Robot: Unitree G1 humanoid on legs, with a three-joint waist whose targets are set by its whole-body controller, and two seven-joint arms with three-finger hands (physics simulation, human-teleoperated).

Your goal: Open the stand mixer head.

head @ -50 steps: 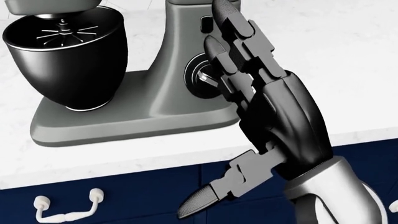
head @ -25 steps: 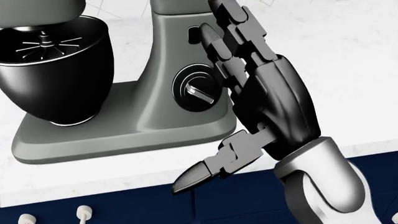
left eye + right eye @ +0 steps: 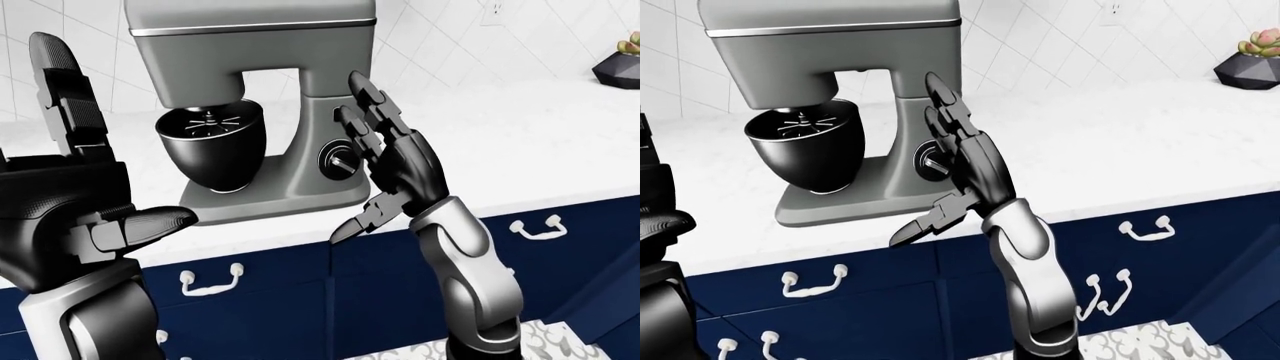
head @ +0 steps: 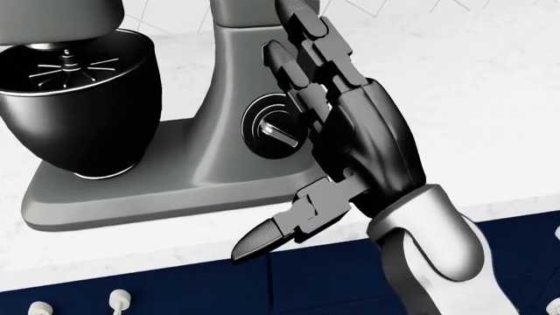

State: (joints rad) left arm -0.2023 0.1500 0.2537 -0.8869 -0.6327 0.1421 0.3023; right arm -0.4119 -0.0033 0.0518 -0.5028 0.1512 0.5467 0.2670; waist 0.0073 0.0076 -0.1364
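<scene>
A grey stand mixer (image 3: 300,135) stands on the white counter (image 3: 520,142), with its head (image 3: 250,34) down over a black bowl (image 3: 212,142). A round dial (image 4: 276,128) sits on the side of its column. My right hand (image 4: 302,118) is open, fingers (image 4: 306,39) pointing up along the column next to the dial, thumb (image 4: 271,236) spread low over the base edge. My left hand (image 3: 75,195) is open and raised at the left of the left-eye view, apart from the mixer.
Navy drawers with white handles (image 3: 210,279) run under the counter. A dark pot with a succulent (image 3: 1252,64) stands at the far right on the counter. White tiles cover the wall (image 3: 440,37) behind.
The view has shifted a little. My right hand has moved slightly left and closer to the mixer column, its fingers now beside the dial.
</scene>
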